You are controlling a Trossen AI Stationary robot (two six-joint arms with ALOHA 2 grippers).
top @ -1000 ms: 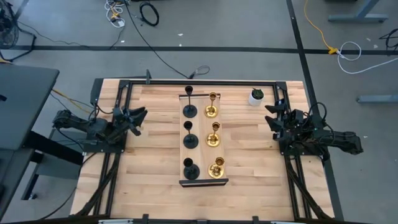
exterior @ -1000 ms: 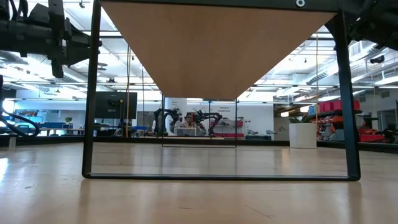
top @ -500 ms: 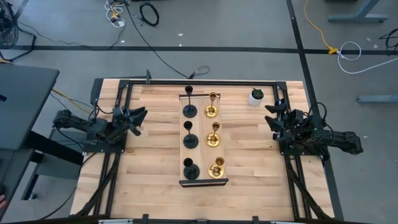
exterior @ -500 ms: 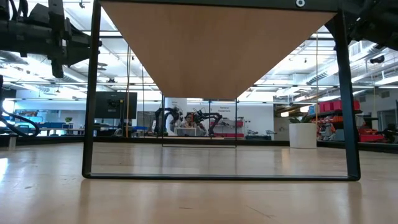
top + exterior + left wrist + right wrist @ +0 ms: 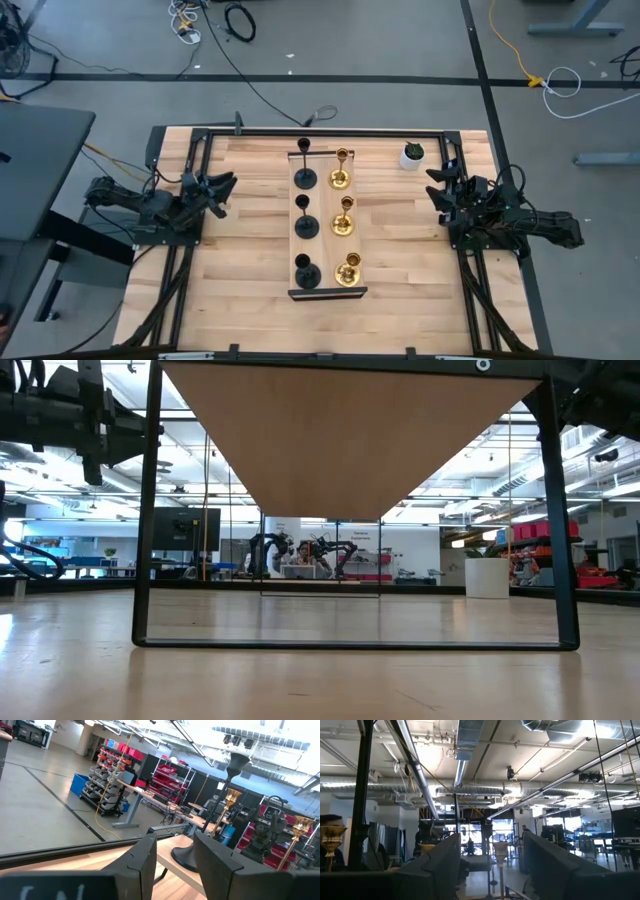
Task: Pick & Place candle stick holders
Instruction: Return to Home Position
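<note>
Nothing has moved since the earlier frames: on the wooden surface (image 5: 250,250) the long shelf (image 5: 322,250) stands in the middle. The left gripper (image 5: 222,190) is drawn back at the left edge and the right gripper (image 5: 437,190) at the right edge, both well apart from the shelf, each with its fingers parted and holding nothing. Three black candle stick holders (image 5: 306,226) stand upright in a row along the shelf's left side, with three gold candle stick holders (image 5: 343,224) paired beside them, and a small white pot (image 5: 412,155) sits near the far right corner.
</note>
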